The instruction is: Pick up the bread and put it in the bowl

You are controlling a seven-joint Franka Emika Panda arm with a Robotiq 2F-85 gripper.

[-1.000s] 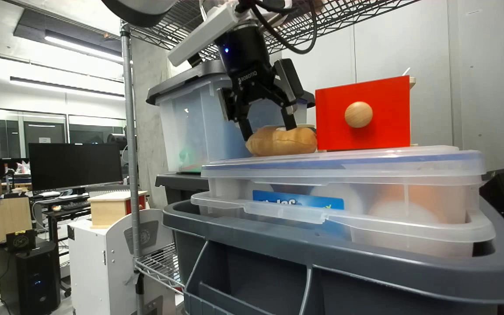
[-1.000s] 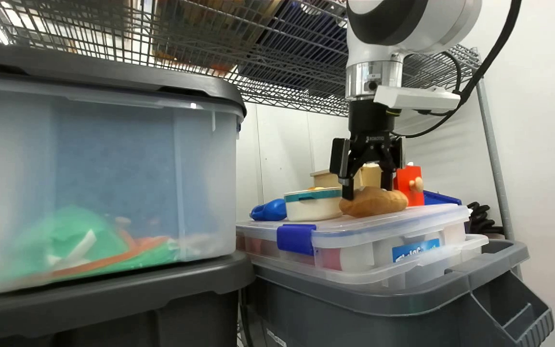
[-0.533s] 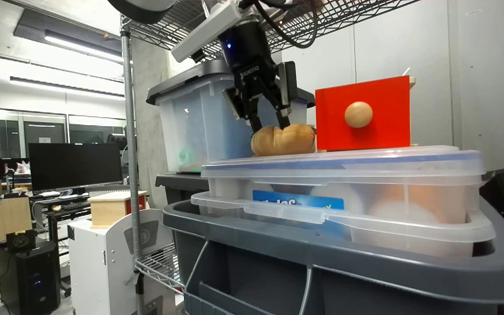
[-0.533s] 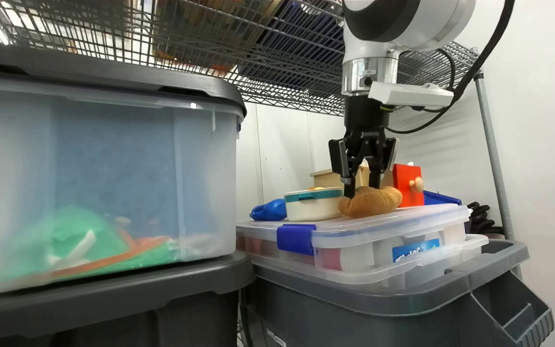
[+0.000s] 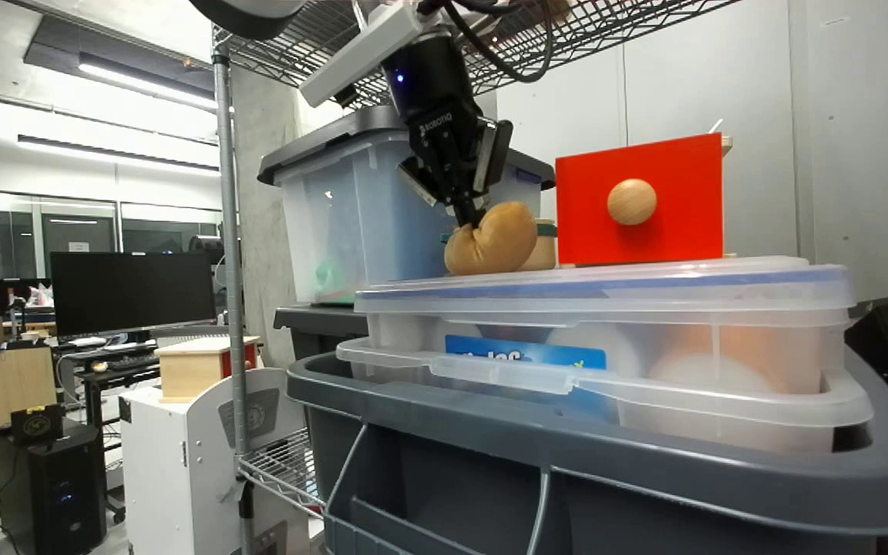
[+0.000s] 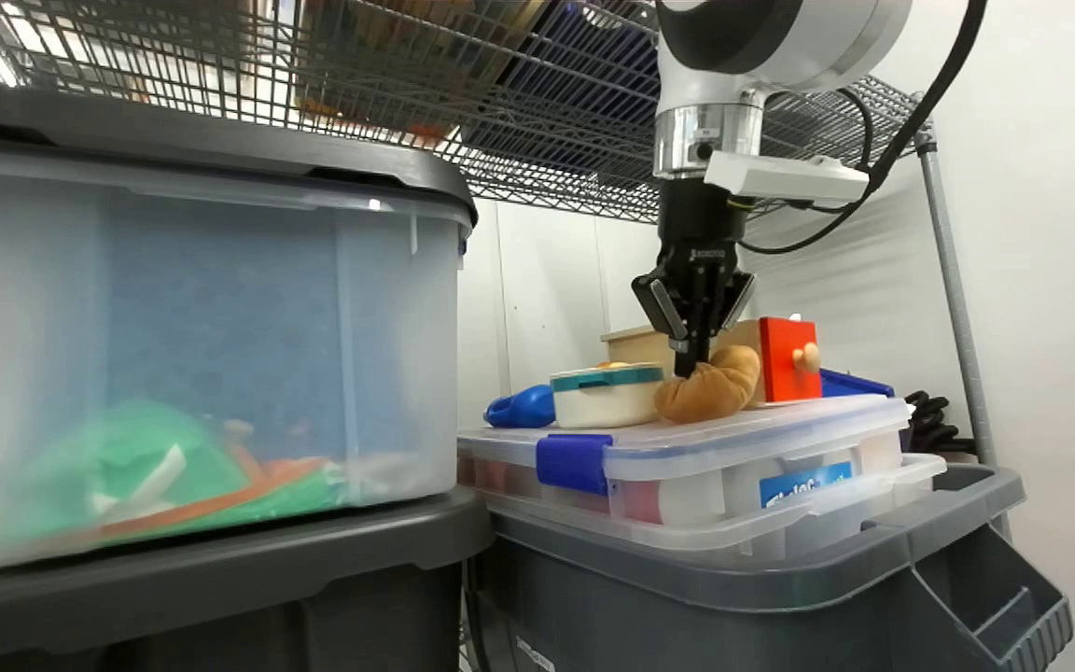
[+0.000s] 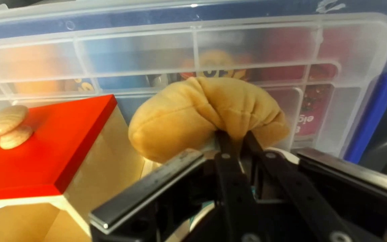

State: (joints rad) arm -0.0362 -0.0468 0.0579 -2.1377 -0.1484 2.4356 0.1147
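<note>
The bread [image 5: 499,240], a soft tan plush loaf, lies on the clear lid of a storage box. My gripper [image 6: 691,366] points down onto it, and its black fingers are shut on a pinched fold of it. In the wrist view the bread [image 7: 176,117] bunches into creases between the fingertips, and its ends bulge out on both sides. Its underside still appears to touch the lid. Right beside it stands the bowl [image 6: 605,403], cream with a teal rim. The bowl [image 5: 546,248] is mostly hidden behind the bread in an exterior view, and largely covered by the gripper in the wrist view.
A wooden box with a red front [image 5: 675,231] and round knob stands close to the bread. A blue object [image 6: 523,408] lies past the bowl. The lidded box [image 6: 752,434] sits on a grey bin. A tall clear bin [image 6: 220,327] stands alongside; a wire shelf [image 6: 537,121] hangs overhead.
My gripper's fingers have come together from wide apart and squeezed the bread, which has folded, one end tipping upward. The arm has shifted slightly toward the bowl side.
</note>
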